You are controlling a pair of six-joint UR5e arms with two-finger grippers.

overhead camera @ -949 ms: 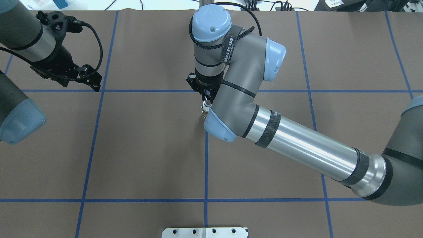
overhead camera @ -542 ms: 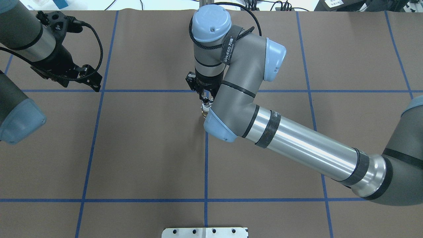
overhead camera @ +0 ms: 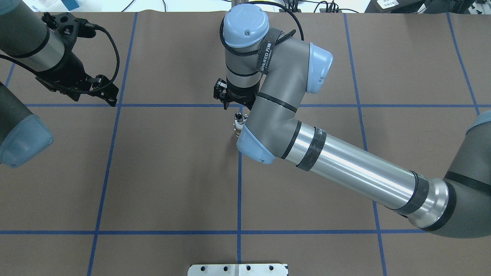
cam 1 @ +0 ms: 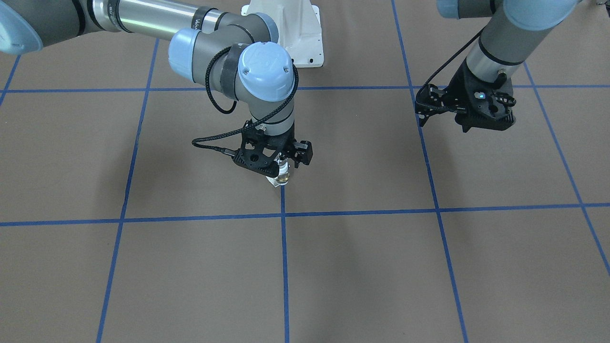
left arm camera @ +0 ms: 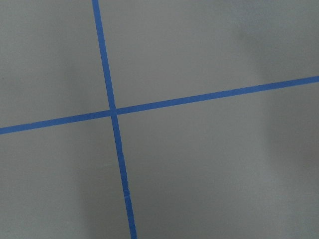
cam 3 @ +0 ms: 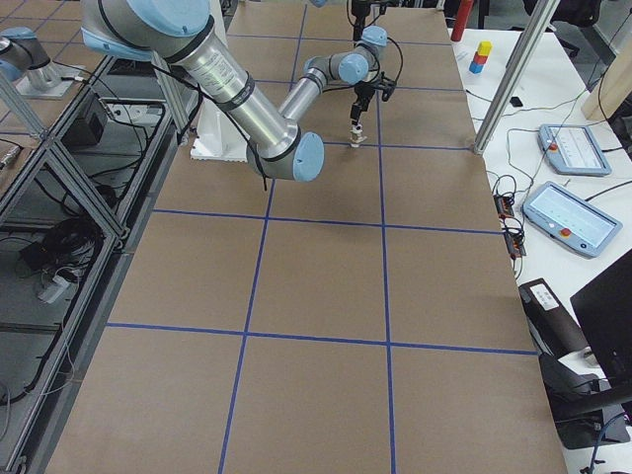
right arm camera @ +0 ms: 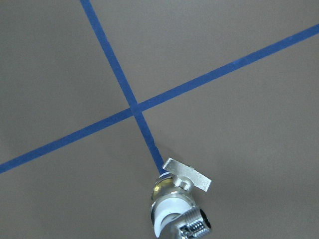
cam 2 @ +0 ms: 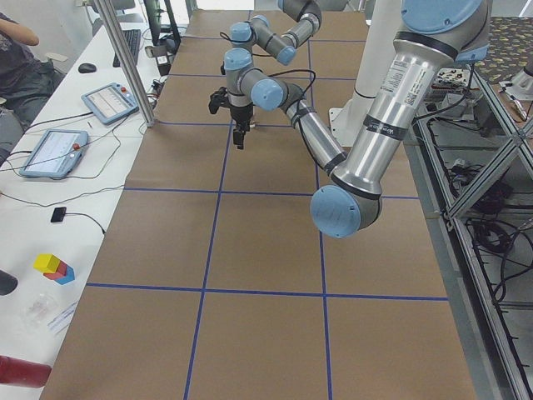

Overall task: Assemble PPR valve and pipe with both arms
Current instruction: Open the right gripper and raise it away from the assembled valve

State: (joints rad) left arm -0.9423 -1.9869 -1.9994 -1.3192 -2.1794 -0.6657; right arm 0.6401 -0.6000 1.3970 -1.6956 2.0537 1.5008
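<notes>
The PPR valve stands upright on the brown table at a blue tape crossing, with white ends, a brass middle and a flat lever tab. The silver pipe sits joined at its upper end, and it also shows in the overhead view. My right gripper hangs just above them, open and holding nothing; in the overhead view it is just beyond the valve. My left gripper hovers open and empty far to the left; the front-facing view shows it too.
The white pedestal stands at the robot's side of the table. A metal plate lies at the near edge. Blue tape lines grid the brown table. A side desk with tablets runs along the far side.
My right gripper has opened at the valve's top, letting go of it. The valve and pipe stay standing in place. The left arm has not moved.
</notes>
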